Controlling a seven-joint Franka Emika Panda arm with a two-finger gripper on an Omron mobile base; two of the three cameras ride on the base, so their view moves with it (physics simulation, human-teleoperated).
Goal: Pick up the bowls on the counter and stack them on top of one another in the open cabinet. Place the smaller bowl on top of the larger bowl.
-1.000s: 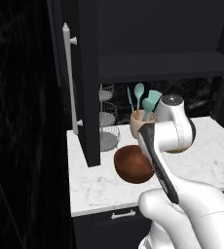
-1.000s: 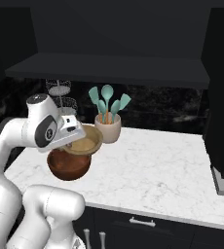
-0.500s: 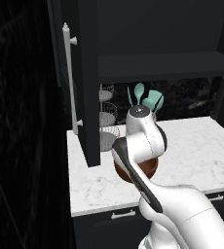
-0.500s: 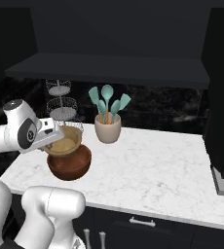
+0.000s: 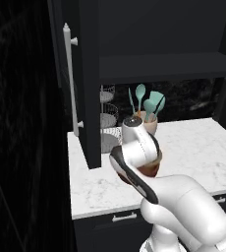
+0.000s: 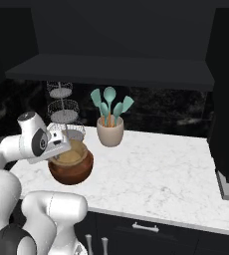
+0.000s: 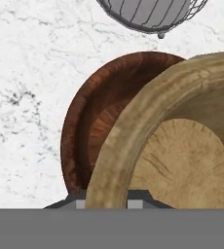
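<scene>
Two bowls: the smaller bowl (image 7: 182,160), tan, is gripped by its rim in the tool (image 6: 61,144), directly over the larger bowl (image 6: 71,169), reddish-brown, on the worktop (image 6: 156,174). One utensil cup (image 6: 110,134) stands at two o'clock from them, one wire rack (image 6: 62,112) at twelve. No writing is legible.

Lg bowl (image 7: 92,116) glossy red-brown; sm bowl (image 7: 182,146) tan; counter (image 7: 26,97) white w/ grey veins.

We see the white marble table (image 6: 156,172) carrying the large brown bowl (image 6: 71,170), a beige cup of teal utensils (image 6: 110,133) and a wire tiered rack (image 6: 63,115) behind.
</scene>
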